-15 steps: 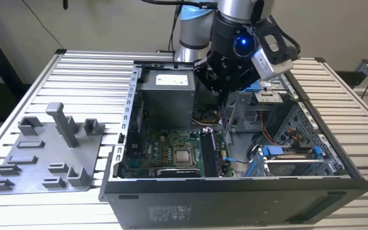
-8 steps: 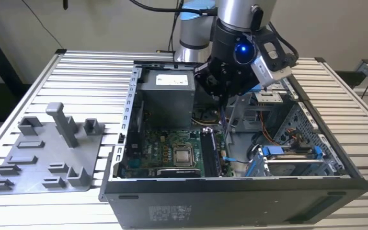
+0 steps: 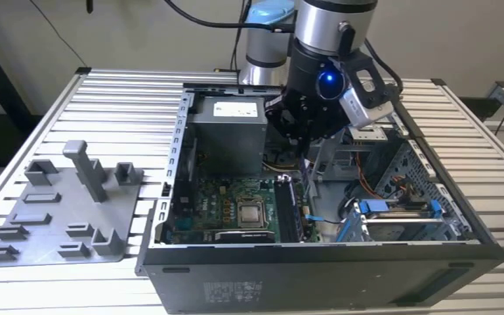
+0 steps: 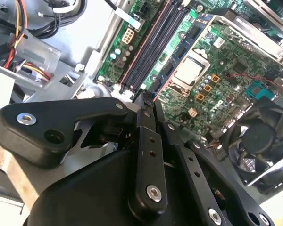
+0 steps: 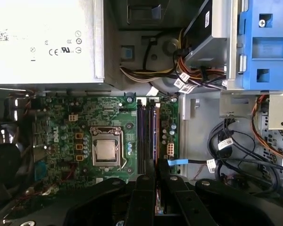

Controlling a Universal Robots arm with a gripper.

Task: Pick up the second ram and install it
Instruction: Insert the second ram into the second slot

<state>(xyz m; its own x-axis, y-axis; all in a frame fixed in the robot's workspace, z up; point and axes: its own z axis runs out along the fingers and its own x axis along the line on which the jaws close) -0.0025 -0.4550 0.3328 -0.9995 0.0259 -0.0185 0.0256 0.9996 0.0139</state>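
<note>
gripper: fingers of the gripper (image 5: 155, 176) are pinched almost together down in the case, just past the memory slots (image 5: 141, 136) from the CPU socket (image 5: 106, 151). There's a thin edge-on strip between them, so I'd say it's got hold of it.
second ram: pretty sure that strip is the second ram (image 5: 154, 141). It hangs in the air above the board. It's not seated yet.
doing it well: keep the stick parallel to the slot, notch lined up, and press straight down and evenly. If it's tilted, one end will jam.
watch out: the blue-tagged cable lies near the slots, on the far side from the CPU socket.
counts: one arm, one gripper, one CPU socket, one fan, one power supply (image 3: 228, 125), and one grey peg tray (image 3: 50, 216) well away from the CPU socket, outside the case. Looks like four slot lanes, not certain.
</note>
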